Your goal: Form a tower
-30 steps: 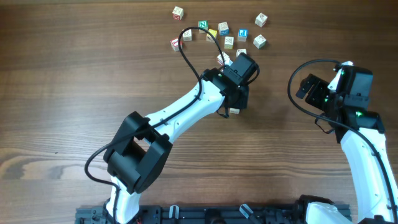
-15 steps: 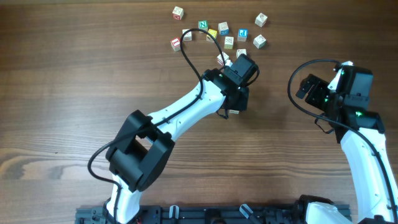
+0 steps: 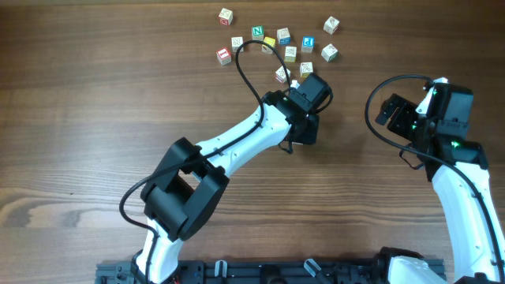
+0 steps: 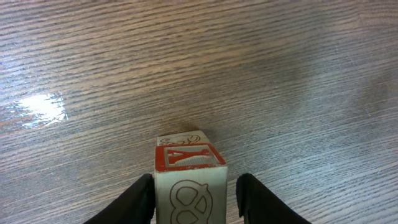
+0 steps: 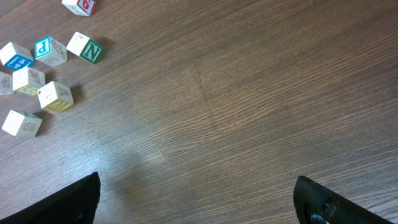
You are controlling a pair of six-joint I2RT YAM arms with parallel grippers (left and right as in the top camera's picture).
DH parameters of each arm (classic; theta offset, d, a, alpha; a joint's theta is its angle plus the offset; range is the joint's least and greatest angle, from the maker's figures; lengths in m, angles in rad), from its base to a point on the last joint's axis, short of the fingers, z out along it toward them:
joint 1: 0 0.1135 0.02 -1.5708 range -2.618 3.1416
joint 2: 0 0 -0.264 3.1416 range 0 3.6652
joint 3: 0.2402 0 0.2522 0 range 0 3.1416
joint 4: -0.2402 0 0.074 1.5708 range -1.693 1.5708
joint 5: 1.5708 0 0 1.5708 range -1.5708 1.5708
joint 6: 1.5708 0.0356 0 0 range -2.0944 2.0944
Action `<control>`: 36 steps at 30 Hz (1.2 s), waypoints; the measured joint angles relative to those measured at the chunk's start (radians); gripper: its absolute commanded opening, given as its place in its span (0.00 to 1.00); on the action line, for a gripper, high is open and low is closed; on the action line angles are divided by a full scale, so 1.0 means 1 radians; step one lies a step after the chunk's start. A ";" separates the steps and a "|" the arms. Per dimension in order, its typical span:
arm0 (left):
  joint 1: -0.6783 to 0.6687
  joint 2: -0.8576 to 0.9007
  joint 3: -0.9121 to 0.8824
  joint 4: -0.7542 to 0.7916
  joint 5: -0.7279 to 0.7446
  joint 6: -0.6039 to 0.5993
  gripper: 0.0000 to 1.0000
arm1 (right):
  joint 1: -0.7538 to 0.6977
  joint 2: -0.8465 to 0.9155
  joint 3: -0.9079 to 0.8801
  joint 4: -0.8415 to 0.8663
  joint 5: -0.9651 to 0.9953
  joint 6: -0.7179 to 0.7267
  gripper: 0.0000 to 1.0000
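Since a second ago, my left arm has dipped a little toward the table [image 3: 79, 95], and the left gripper [image 4: 196, 185] has eased off. Its jaws now stand loosely to either side of the tower [image 4: 186, 158], with a sliver of wood showing on one side, so nothing is clamped. The tower stands upright between those fingers; from overhead it is hidden beneath the wrist. Its top face carries a red Y in a red frame, and the side facing the camera bears an outlined pretzel. Just past the tower, toward the far edge, I count twelve loose letter cubes [image 3: 283, 35] scattered singly. Among them I can read a green N cube [image 5: 87, 48] and a blue P cube [image 5: 45, 47]. Bare wood lies open on every other side of the tower. Well off to its right, the right gripper [image 5: 196, 193] hangs with jaws spread wide, holding nothing.
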 measured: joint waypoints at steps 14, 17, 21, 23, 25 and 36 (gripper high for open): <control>0.000 0.001 0.000 -0.011 0.000 -0.015 0.39 | 0.000 0.000 0.000 0.000 0.000 0.000 1.00; 0.000 0.001 0.000 -0.011 0.000 -0.023 0.38 | 0.000 0.000 0.000 0.000 0.000 0.000 1.00; 0.000 0.001 0.000 -0.011 0.000 -0.031 0.46 | 0.000 0.000 0.000 0.000 0.000 0.000 1.00; 0.000 0.001 0.000 -0.011 0.000 -0.034 0.65 | 0.000 0.000 0.000 0.000 0.000 0.000 0.99; 0.000 0.001 0.000 -0.013 0.000 -0.040 0.79 | 0.000 0.000 0.000 0.000 0.000 0.000 1.00; 0.029 -0.020 0.010 -0.039 0.000 -0.045 1.00 | 0.000 0.000 0.000 0.000 0.000 0.000 1.00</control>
